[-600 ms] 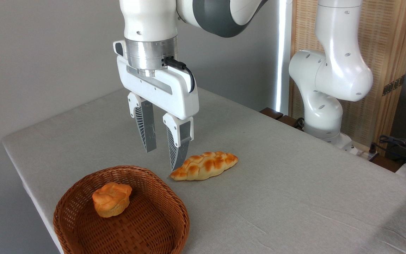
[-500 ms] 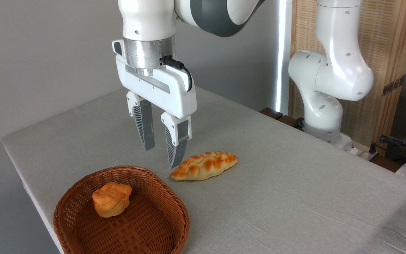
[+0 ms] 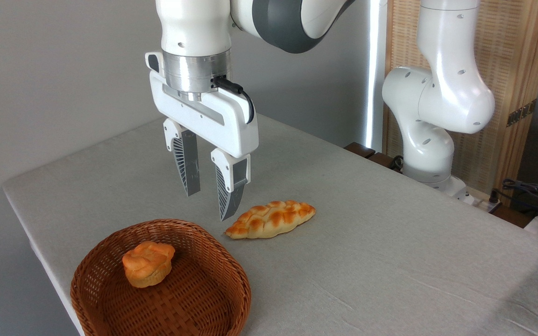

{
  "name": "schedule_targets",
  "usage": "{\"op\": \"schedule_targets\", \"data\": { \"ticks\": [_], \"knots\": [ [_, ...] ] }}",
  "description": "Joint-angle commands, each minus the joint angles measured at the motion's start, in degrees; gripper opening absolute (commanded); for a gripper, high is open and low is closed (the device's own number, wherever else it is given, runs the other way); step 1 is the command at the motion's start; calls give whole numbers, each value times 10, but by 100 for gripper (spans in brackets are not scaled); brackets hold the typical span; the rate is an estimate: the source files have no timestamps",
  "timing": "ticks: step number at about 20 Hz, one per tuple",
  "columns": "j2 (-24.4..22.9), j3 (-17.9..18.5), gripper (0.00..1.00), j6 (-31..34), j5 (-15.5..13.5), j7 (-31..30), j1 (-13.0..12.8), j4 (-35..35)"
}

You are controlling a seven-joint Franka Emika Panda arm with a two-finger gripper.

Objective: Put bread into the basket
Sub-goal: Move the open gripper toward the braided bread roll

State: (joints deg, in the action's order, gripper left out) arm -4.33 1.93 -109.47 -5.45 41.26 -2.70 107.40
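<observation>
One grey cloth-covered table [image 3: 390,261], grey wall behind, wood screen at right. One bread [image 3: 271,219] lies on the cloth just right of one basket [image 3: 231,266], which holds one bun [image 3: 148,262]. One gripper [image 3: 208,205] hangs above, fingers apart, empty.

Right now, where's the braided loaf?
The braided loaf lies on the table mid-frame, just right of the basket rim, below and right of the open hand.
</observation>
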Motion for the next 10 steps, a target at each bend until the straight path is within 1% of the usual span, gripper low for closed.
{"op": "schedule_targets", "data": {
  "ticks": [1,3,4,7,10],
  "knots": [
    [6,-3,100,10,-7,-3,2,-13],
    [6,-3,100,14,-6,-4,2,-12],
    [7,-4,100,28,-5,-3,2,-12],
    [6,-4,100,31,-4,-1,0,-11],
    [3,-4,100,31,-4,15,0,-1]
  ]
}}
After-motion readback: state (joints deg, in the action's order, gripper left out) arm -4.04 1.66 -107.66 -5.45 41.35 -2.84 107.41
